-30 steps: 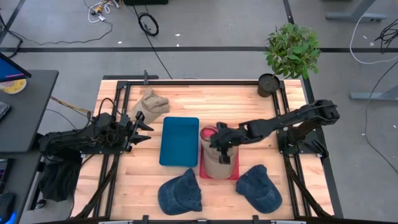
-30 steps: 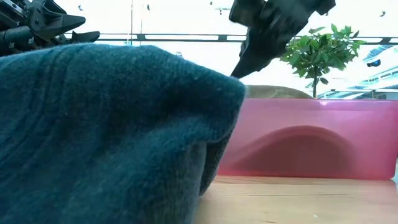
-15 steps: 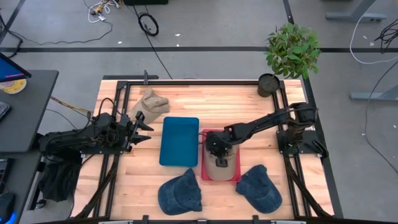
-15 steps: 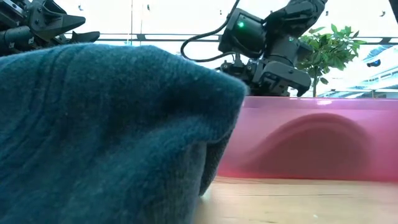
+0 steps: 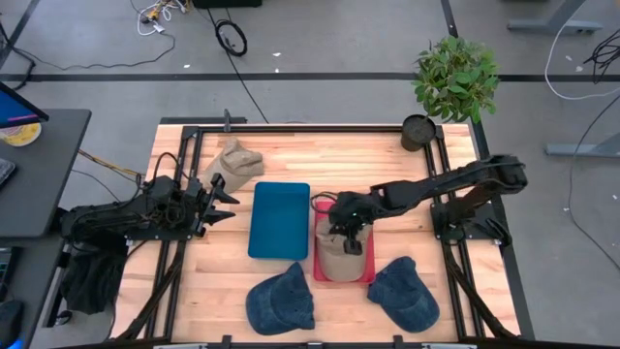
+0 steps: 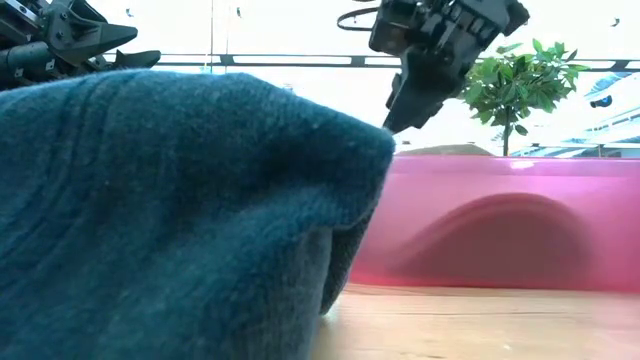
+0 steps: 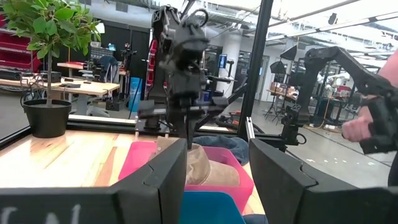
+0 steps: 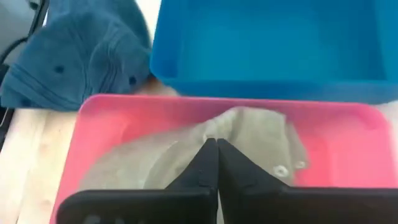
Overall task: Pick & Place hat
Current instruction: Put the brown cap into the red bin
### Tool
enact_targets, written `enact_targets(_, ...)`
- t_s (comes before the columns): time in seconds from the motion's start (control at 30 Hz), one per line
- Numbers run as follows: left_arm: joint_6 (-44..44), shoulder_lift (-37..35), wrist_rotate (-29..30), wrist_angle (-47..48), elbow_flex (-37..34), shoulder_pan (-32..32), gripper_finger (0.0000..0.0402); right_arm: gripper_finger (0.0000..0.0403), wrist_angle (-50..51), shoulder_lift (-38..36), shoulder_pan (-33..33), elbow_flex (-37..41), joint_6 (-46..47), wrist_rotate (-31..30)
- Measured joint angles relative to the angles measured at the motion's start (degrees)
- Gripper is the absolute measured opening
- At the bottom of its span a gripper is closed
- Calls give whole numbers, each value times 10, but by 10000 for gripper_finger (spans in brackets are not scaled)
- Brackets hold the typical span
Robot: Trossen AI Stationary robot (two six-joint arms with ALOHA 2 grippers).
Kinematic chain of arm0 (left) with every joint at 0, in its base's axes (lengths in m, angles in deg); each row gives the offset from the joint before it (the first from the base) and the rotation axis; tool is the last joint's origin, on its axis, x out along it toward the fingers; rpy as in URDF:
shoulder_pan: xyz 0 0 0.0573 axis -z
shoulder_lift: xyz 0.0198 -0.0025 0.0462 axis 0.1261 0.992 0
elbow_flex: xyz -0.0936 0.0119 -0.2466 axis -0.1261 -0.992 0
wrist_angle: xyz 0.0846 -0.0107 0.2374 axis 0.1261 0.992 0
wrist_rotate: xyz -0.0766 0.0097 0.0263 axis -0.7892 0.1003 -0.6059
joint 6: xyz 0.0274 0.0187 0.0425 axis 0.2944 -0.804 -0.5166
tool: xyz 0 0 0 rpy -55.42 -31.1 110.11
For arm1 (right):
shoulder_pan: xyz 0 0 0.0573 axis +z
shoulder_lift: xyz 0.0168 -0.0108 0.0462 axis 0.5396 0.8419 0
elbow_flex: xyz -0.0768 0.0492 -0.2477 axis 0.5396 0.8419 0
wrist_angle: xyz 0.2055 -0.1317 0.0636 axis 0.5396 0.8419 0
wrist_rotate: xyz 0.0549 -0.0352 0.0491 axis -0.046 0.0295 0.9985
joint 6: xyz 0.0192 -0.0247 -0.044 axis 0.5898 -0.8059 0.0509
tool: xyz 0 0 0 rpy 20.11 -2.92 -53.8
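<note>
A tan hat (image 5: pixel 340 258) lies in the pink tray (image 5: pixel 367 276); it also shows in the right wrist view as tan hat (image 8: pixel 249 146) inside the pink tray (image 8: pixel 106 118). My right gripper (image 5: pixel 346 231) hangs just over the hat's far part with its fingers shut (image 8: pixel 211 155). In the low view the right gripper (image 6: pixel 400 105) stands above the tray's rim (image 6: pixel 520 165). My left gripper (image 5: pixel 221 194) waits open at the table's left side, near a second tan hat (image 5: pixel 232 160). My right gripper points down at the tan hat's crown (image 8: pixel 219 118) from above, fingers closed together. Its own fingers cover the tips, so I cannot tell whether they touch the cloth. The hat rests on the tray floor.
An empty blue tray (image 5: pixel 279 220) sits left of the pink one. Two blue hats (image 5: pixel 281 299) (image 5: pixel 404 293) lie at the near edge; one fills the low view's left as a blue hat (image 6: pixel 170 210). A potted plant (image 5: pixel 453 82) stands at the far right corner. A person's hand (image 7: pixel 367 124) shows beyond the table.
My right gripper dipped down into the pink tray over the tan hat, then rose again above the rim. The hat has stayed in the tray.
</note>
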Motion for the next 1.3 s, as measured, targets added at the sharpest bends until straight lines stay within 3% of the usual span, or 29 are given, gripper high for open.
enact_targets(0.4,0,0,0,0,0,0,177,0,175,-55,45,1,53,-98)
enact_targets(0.67,0,0,0,0,0,0,177,0,185,-56,70,47,167,-101)
enact_targets(0.83,0,0,0,0,0,0,177,0,116,-57,84,106,182,-114)
enact_targets(1.03,0,0,0,0,0,0,177,0,-9,-18,57,175,199,-62)
enact_targets(1.3,0,0,0,0,0,0,177,0,5,-48,45,170,227,-39)
